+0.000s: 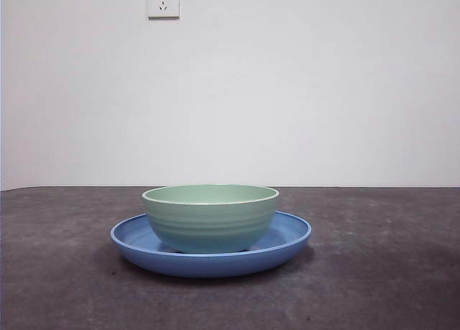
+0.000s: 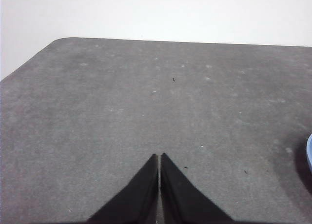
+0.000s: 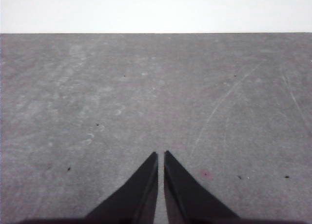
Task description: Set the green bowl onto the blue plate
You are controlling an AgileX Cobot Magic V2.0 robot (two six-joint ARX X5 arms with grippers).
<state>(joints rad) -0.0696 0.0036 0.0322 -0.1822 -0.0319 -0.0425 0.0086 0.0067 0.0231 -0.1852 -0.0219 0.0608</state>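
The green bowl point(image 1: 210, 216) stands upright in the middle of the blue plate point(image 1: 284, 240) on the grey table, in the front view. No arm shows in the front view. My left gripper point(image 2: 159, 156) is shut and empty over bare table; a sliver of the blue plate point(image 2: 309, 153) shows at the edge of its view. My right gripper point(image 3: 161, 154) is shut and empty over bare table, with neither bowl nor plate in its view.
The dark grey table point(image 1: 374, 287) runs to a white wall with a power socket point(image 1: 163, 1). The table's rounded far corner point(image 2: 63, 40) shows in the left wrist view.
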